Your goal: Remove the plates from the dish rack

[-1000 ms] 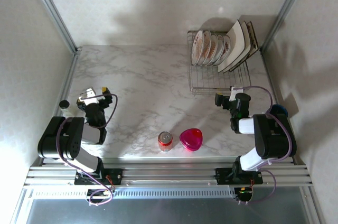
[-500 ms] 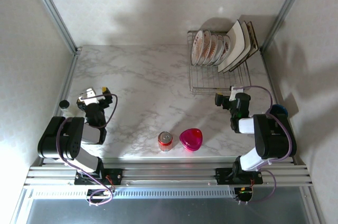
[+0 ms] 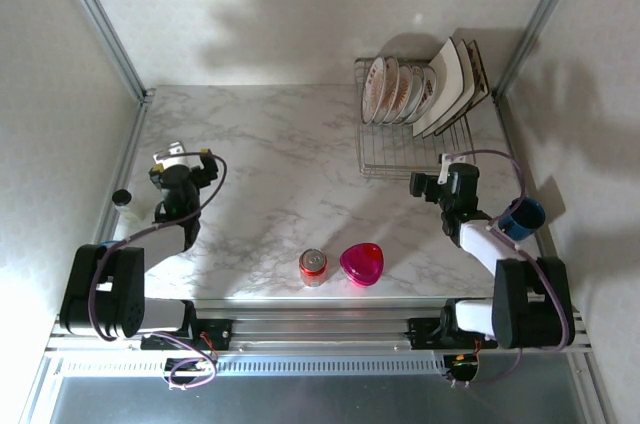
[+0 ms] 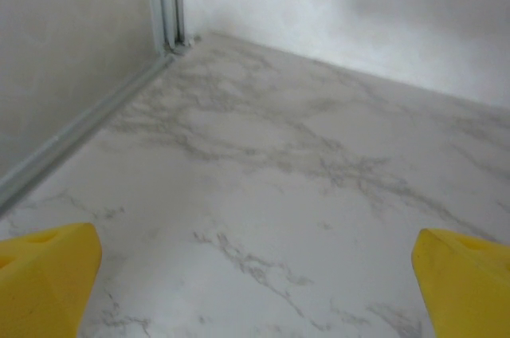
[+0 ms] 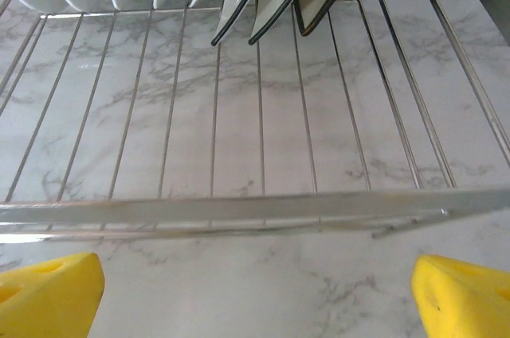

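Plates point(image 3: 402, 92) stand on edge in the dish rack point(image 3: 400, 159) at the far right corner of the tabletop point(image 3: 280, 164); right fingers point(image 5: 48, 294) spread wide at its near side, left fingers point(image 4: 44, 274) wide near the left edge.

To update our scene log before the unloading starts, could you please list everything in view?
dish rack: one, silver wire, far right of the table
round plates: about five, white with red-green motifs, upright in the rack's left part
square plates: three, cream with dark rims, leaning in the rack's right part
can: one, red, near edge, centre
heart-shaped dish: one, pink, just right of the can
cup: one, blue, right edge beside the right arm
small object: one, black-topped, left edge
table: one, white marble
left gripper: one, yellow fingertips, open over bare table
right gripper: one, yellow fingertips, open at the rack's near rim
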